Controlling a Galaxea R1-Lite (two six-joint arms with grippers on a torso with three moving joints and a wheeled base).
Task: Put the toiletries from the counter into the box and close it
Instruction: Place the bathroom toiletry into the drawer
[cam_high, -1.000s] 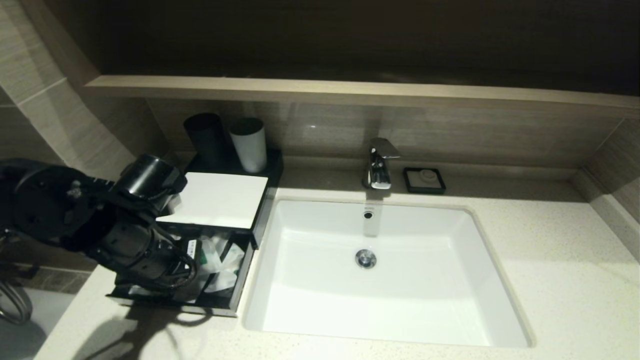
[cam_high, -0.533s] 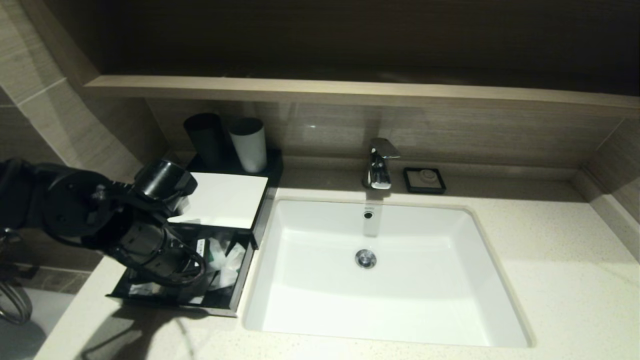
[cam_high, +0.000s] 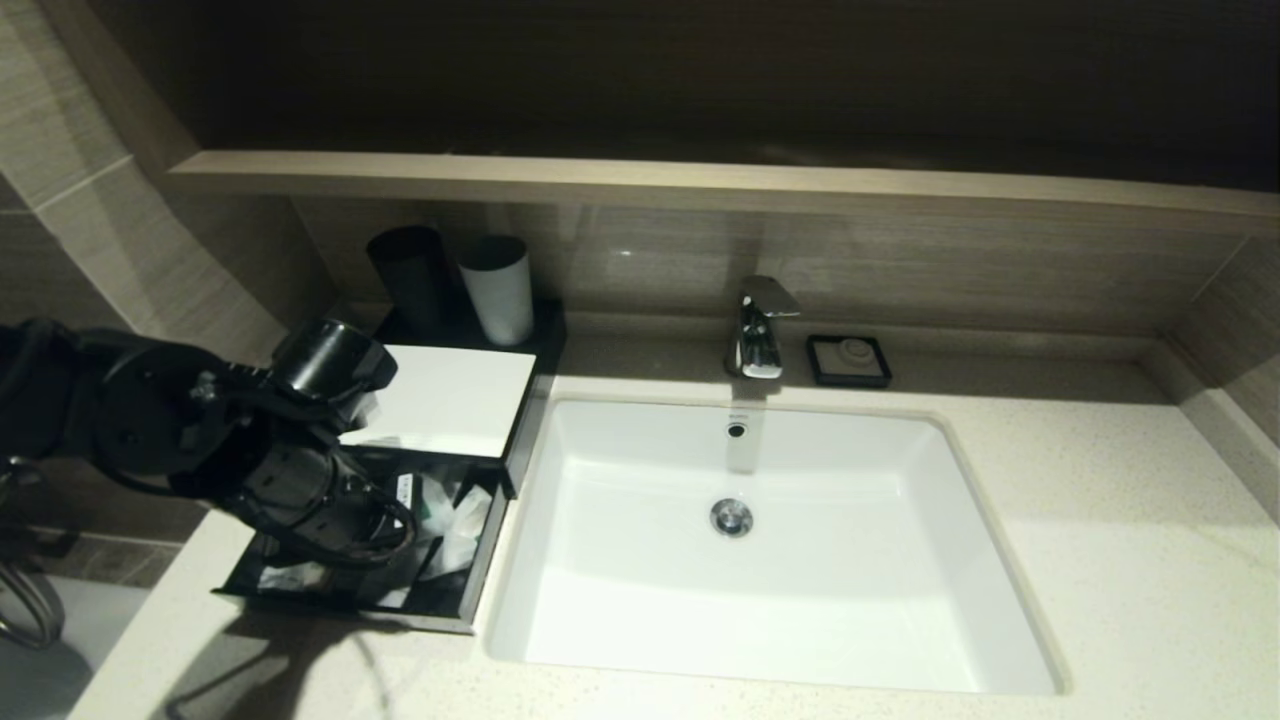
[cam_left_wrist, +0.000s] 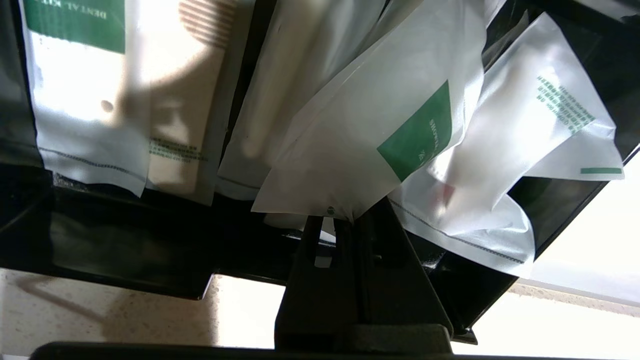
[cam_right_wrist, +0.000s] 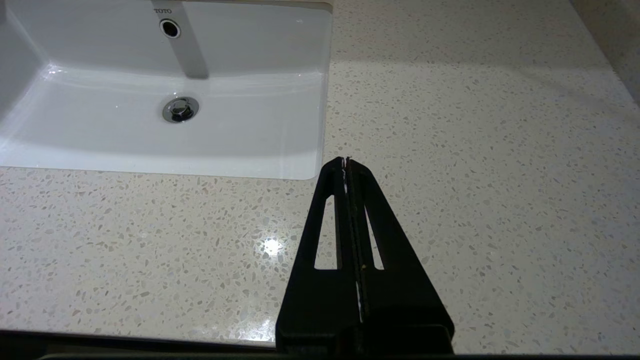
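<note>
Head view: left gripper farther into drawer than before.

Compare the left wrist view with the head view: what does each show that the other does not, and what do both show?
Only the left wrist view shows the left tool shut on the edge of a white packet with a green label, over the drawer. Only the head view shows the faucet, black cup, white cup and soap dish. Both show the open drawer holding packets, and the counter.
</note>
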